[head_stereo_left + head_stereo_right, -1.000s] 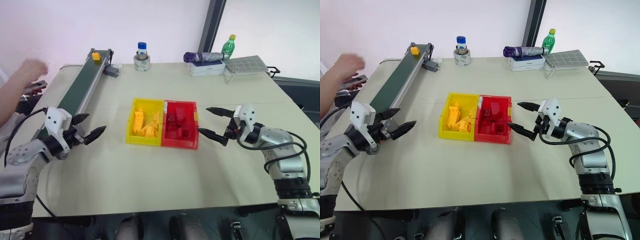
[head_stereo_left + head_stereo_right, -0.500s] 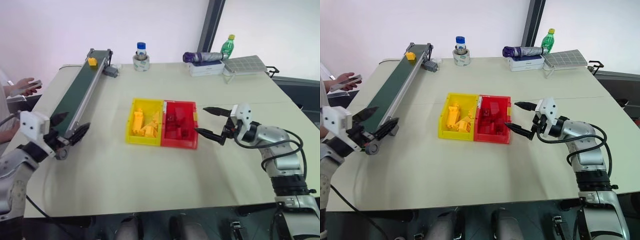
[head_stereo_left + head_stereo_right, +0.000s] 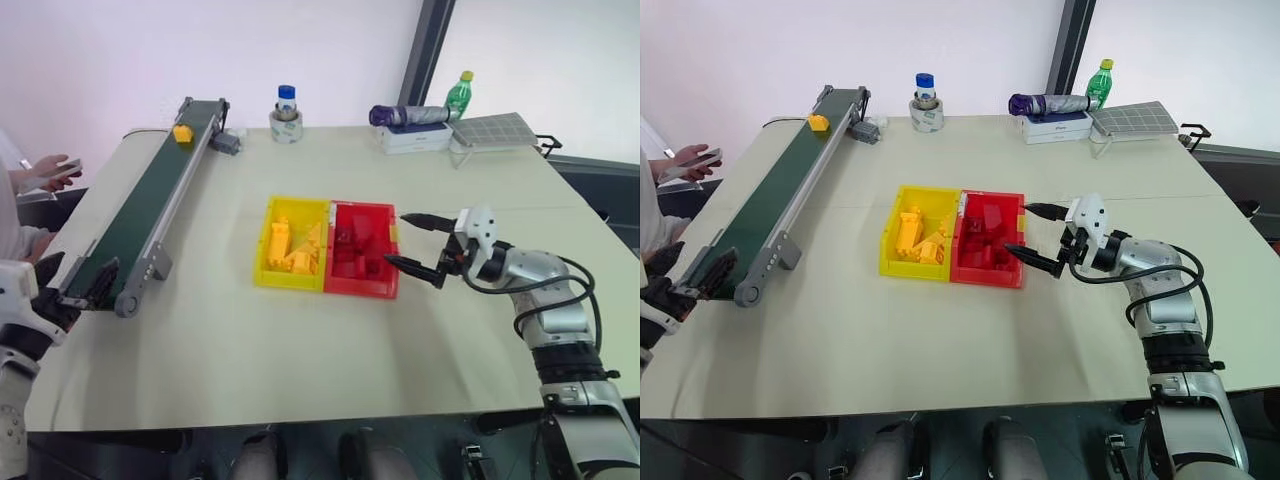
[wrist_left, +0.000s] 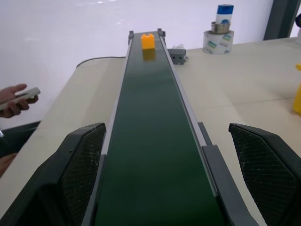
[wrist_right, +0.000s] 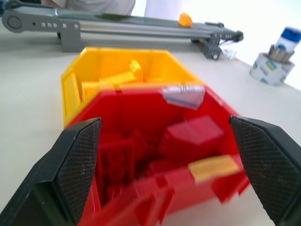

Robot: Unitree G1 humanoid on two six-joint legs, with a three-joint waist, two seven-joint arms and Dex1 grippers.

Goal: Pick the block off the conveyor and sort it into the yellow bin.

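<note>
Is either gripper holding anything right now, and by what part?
Nothing is held. The left gripper is open at the near end of the conveyor; the block sits at its far end. The right gripper is open beside the red bin.

The two head views looked forward and down over the table (image 3: 300, 340), both covering the conveyor (image 3: 150, 215), the yellow bin (image 3: 292, 243) and the red bin (image 3: 362, 250). The left wrist view sat low at the conveyor's near end, facing along its belt. The right wrist view faced the red bin from close by, with the conveyor beyond.
</note>
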